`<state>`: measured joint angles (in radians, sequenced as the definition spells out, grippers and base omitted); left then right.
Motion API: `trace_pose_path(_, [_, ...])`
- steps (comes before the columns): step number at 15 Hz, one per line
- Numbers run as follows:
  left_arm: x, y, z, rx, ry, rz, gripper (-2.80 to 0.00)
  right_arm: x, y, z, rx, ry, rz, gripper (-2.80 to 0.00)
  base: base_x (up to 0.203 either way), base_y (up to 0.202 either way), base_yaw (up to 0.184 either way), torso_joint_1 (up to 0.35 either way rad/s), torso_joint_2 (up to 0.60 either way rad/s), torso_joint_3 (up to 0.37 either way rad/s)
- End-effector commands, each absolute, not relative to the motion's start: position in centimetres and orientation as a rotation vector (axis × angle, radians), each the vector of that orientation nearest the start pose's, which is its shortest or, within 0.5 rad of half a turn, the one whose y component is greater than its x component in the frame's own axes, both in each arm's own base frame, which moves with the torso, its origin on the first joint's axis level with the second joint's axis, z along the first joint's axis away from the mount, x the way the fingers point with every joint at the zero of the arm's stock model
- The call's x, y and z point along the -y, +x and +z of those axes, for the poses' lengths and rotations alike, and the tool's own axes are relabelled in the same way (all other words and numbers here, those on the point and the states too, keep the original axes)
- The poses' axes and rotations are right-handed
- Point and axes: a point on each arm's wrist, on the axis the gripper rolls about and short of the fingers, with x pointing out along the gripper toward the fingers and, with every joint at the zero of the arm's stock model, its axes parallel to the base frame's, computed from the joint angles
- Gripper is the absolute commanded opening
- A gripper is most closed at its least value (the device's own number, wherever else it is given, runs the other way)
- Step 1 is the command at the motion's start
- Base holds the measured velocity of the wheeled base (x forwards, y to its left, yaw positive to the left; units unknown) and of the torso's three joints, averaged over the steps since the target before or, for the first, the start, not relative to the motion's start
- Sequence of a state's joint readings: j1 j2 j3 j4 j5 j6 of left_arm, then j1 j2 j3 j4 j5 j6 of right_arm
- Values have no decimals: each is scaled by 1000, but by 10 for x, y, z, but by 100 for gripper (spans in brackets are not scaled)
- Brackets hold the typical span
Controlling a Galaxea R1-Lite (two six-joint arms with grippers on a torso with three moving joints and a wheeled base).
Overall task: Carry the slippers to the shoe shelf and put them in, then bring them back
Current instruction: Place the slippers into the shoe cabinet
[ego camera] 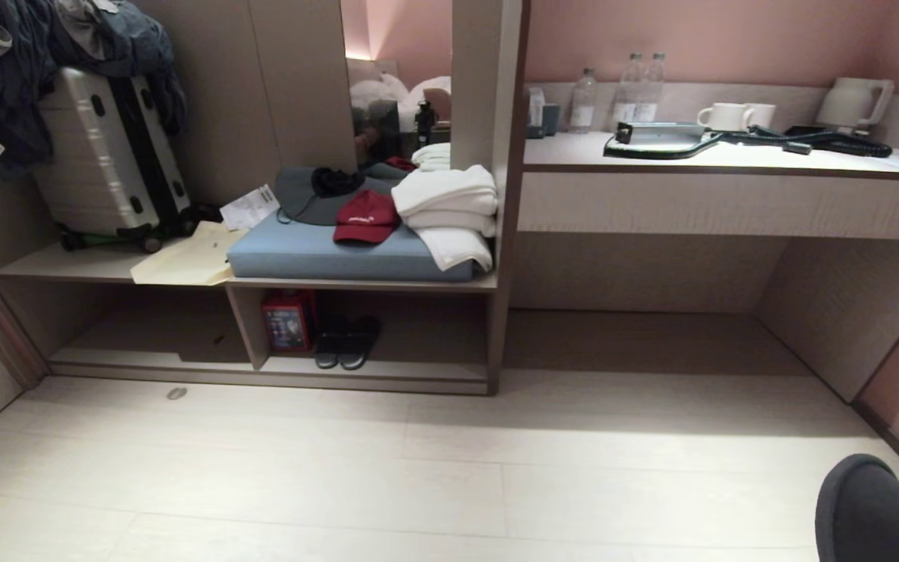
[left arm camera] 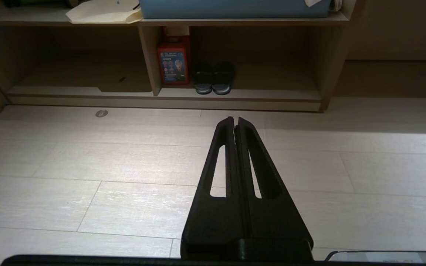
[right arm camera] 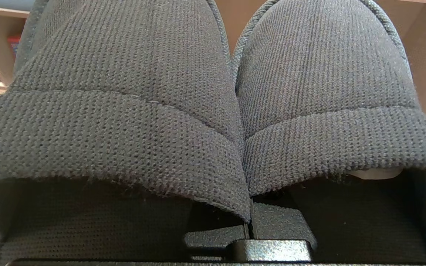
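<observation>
Grey knit slippers [right arm camera: 213,92] sit pinched together in the right gripper [right arm camera: 250,225]; the left gripper [left arm camera: 235,120] hangs closed and empty, facing the shoe shelf [left arm camera: 235,94].

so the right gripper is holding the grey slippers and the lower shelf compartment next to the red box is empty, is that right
Not quite. The compartment beside the red box is not empty: a pair of dark shoes with pale-edged soles stands in the shoe shelf, as the left wrist view shows. The rest holds: the right gripper is shut on the slippers, seen in the right wrist view.
</observation>
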<state>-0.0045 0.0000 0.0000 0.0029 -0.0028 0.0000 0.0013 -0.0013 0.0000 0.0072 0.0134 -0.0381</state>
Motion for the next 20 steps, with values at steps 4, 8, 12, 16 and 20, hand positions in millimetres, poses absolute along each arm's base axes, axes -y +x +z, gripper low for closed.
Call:
trace_pose_path(4, [0,-23,75,-5,9,-9,-280,0,-23,74,-5,-38,15,-280,0,195,0,1,1,3])
trace_pose_path(8, [0,-23,75,-5,9,-9,-280,0,-23,74,-6,-37,15,-280,0,194,-1,3,0,2])
trace_pose_path(12, [0,-23,75,-5,11,-9,-280,0,-23,74,-6,-38,15,-280,0,192,-1,1,5,3])
trace_pose_path(16, [0,-23,75,-5,8,-9,-280,0,-23,74,-6,-38,15,-280,0,195,-3,2,1,2])
trace_pose_path(20, [0,-23,75,-5,3,-8,-280,0,-23,74,-6,-38,15,-280,0,196,-2,2,2,1])
